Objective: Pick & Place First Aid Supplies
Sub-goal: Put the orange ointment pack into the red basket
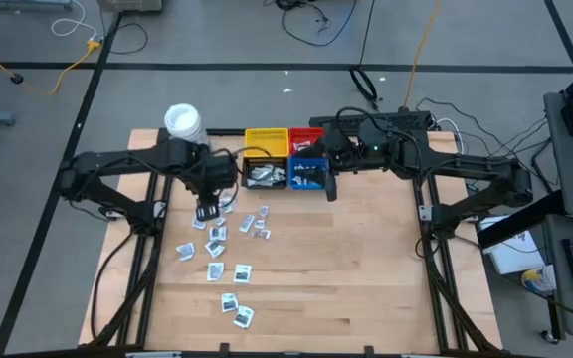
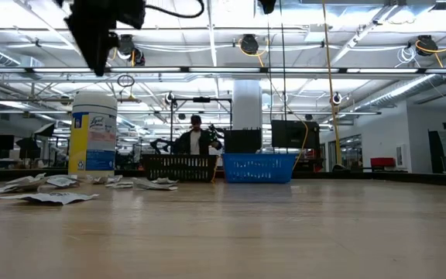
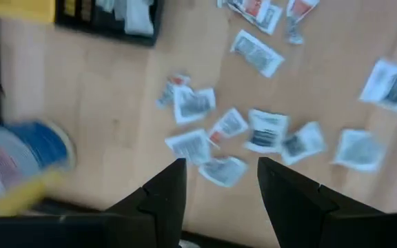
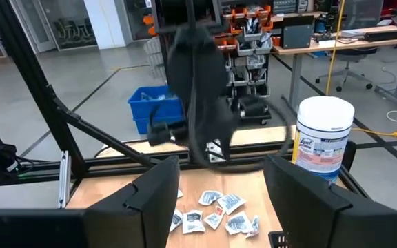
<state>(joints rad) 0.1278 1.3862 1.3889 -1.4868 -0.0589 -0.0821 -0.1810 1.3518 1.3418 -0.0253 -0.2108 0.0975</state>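
First aid supplies (image 1: 219, 245) lie scattered on the wooden table (image 1: 366, 268) beneath the left gripper (image 1: 208, 210), whose fingers hang parted and empty above the packets. Nearby stands a white-lidded jar (image 1: 183, 122). The right gripper (image 1: 331, 189), also parted and empty, hovers by the blue bin (image 1: 308, 174).

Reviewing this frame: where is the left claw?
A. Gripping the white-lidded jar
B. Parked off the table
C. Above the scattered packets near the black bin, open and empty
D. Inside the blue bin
C: the left claw hangs open and empty over the loose packets, just short of the black bin.
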